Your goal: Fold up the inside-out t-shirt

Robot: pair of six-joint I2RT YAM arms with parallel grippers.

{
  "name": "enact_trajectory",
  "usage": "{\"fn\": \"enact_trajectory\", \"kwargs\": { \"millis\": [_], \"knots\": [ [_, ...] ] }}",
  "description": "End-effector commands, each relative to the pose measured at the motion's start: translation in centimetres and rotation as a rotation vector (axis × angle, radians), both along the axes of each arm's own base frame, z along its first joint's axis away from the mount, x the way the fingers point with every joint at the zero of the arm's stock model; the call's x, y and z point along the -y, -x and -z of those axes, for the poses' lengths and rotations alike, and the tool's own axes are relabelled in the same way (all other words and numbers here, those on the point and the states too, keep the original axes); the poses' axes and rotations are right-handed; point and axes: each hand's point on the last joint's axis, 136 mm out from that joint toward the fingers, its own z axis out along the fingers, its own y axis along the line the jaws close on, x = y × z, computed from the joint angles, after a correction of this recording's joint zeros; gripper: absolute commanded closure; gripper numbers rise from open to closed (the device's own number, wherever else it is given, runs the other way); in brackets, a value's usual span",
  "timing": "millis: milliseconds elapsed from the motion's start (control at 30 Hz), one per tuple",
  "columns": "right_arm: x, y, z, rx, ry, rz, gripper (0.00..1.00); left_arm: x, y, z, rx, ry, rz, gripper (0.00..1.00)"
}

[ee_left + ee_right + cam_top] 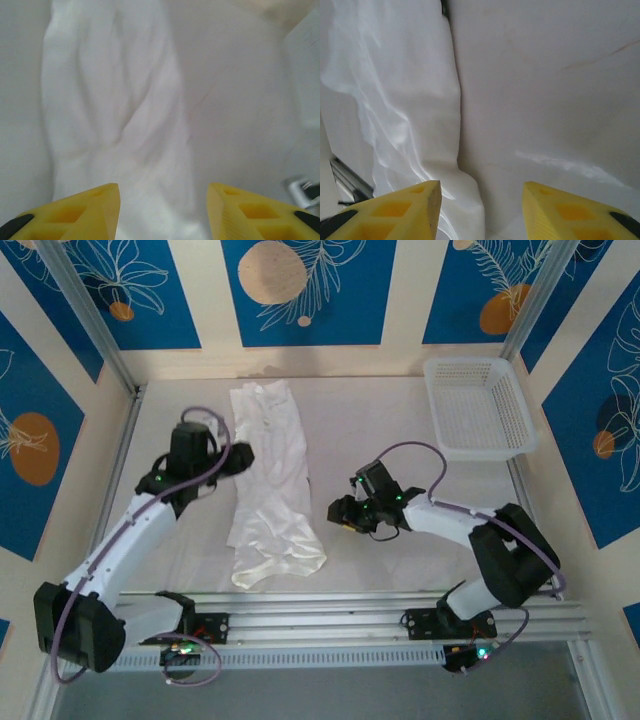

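The inside-out t-shirt (268, 480) lay as a long, wrinkled strip on the tabletop (390, 430), running from far to near, left of centre. The left jaws stood spread and empty over its left edge. The right jaws, likewise spread and empty, sat near its right edge. A white lattice basket (478, 405) stood at the far right corner.

Wearing white shells over black joint housings along left arm (130, 530) and right arm (455, 520). Trailing lilac cables, looping from wrists down to bases. Glowing with small green lights near wrists and bases. Ending in black-bodied left gripper (243, 454) and right gripper (338, 512); showing yellow wedge fingers (80, 212) with moulded hollow pockets and black outer corners.
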Motion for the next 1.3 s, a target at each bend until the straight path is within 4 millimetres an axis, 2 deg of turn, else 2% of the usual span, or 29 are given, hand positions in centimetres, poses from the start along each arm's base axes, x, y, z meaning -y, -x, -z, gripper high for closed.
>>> {"fn": "enact_trajectory", "kwargs": {
  "millis": [0, 100, 167, 233, 400, 467, 533, 567, 633, 700, 833, 900, 1033, 1133, 1267],
  "knots": [
    [-2.8, 0.9, 0.0, -0.012, -0.094, -0.126, 0.51, -1.0, 4.1, 4.6, -0.154, -0.032, 0.018, 0.5],
    [-4.6, 1.3, 1.0, -0.048, -0.097, -0.163, 0.5, -1.8, 5.8, 6.6, -0.212, -0.044, -0.009, 0.49],
    [-5.8, 1.8, 1.2, -0.059, -0.096, -0.187, 0.5, -2.6, 6.3, 7.2, -0.222, -0.058, -0.042, 0.48],
    [-6.8, 2.1, 1.5, -0.07, -0.097, -0.197, 0.5, -3.2, 6.5, 7.4, -0.218, -0.067, -0.074, 0.41],
    [-7.4, 2.4, 1.8, -0.092, -0.113, -0.181, 0.54, -3.2, 6.6, 7.9, -0.244, -0.023, -0.097, 0.37],
    [-7.5, 2.4, 1.7, -0.094, -0.115, -0.186, 0.64, -3.1, 6.7, 8.4, -0.265, 0.005, -0.109, 0.34],
    [-7.1, 2.5, 1.2, -0.094, -0.112, -0.176, 0.88, -3.0, 7.0, 9.0, -0.308, 0.044, -0.126, 0.31],
    [-6.8, 2.6, 0.7, -0.089, -0.112, -0.168, 0.94, -2.8, 7.3, 9.4, -0.334, 0.066, -0.129, 0.31],
    [-5.9, 2.4, -0.7, -0.056, -0.123, -0.137, 1.0, -2.2, 8.0, 10.2, -0.395, 0.119, -0.129, 0.31],
    [-4.7, 2.2, -1.5, -0.032, -0.129, -0.098, 1.0, -1.3, 8.7, 11.0, -0.45, 0.177, -0.113, 0.34],
    [-2.8, 1.8, -1.2, -0.059, -0.154, -0.046, 1.0, 0.3, 9.7, 12.4, -0.516, 0.254, -0.062, 0.42],
    [-2.7, 1.8, -0.9, -0.069, -0.159, -0.049, 1.0, 0.6, 9.9, 12.7, -0.529, 0.257, -0.045, 0.44],
    [-3.2, 1.7, -0.6, -0.089, -0.169, -0.053, 1.0, 2.6, 9.4, 12.0, -0.53, 0.331, 0.03, 0.45],
    [-3.2, 1.6, -0.5, -0.092, -0.168, -0.042, 1.0, 2.8, 9.9, 12.6, -0.553, 0.287, 0.032, 0.46],
    [-3.0, 1.6, -0.3, -0.096, -0.161, -0.034, 1.0, 2.6, 10.3, 14.0, -0.59, 0.269, 0.008, 0.58]
  ]
}}
